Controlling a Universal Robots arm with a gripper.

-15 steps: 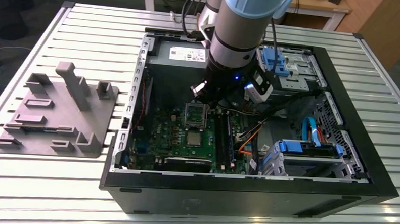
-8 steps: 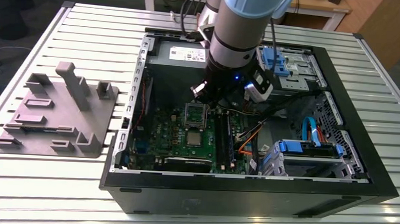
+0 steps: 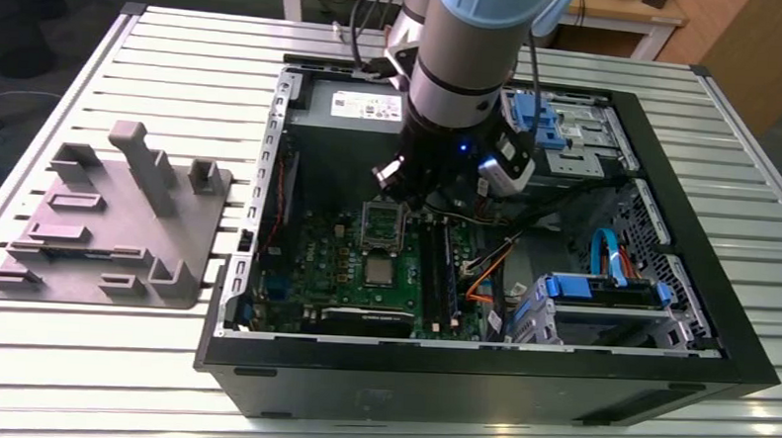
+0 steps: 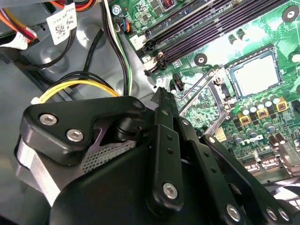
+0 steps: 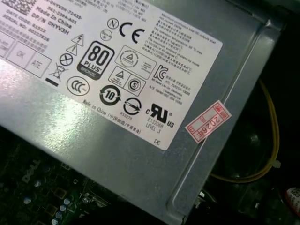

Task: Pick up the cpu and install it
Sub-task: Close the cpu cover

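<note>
The cpu (image 3: 380, 271) lies flat in the socket of the green motherboard (image 3: 322, 275), its pale silvery top facing up. In the second wrist view the cpu (image 4: 255, 75) sits inside the dark socket border, with the metal socket frame (image 4: 206, 101) swung open beside it. In the exterior view the frame (image 3: 383, 224) stands upright just behind the cpu. My gripper (image 3: 410, 187) hangs above the frame, apart from the cpu. Its black fingers (image 4: 161, 105) meet at one tip and hold nothing.
The open computer case (image 3: 252, 223) lies on a slatted table. A grey power supply (image 5: 140, 93) is at the back, drive bays with blue tabs (image 3: 600, 292) on the exterior view's right. Yellow cables (image 4: 75, 84) and memory slots (image 4: 211, 28) are close by. A grey fixture tray (image 3: 114, 227) is outside the case.
</note>
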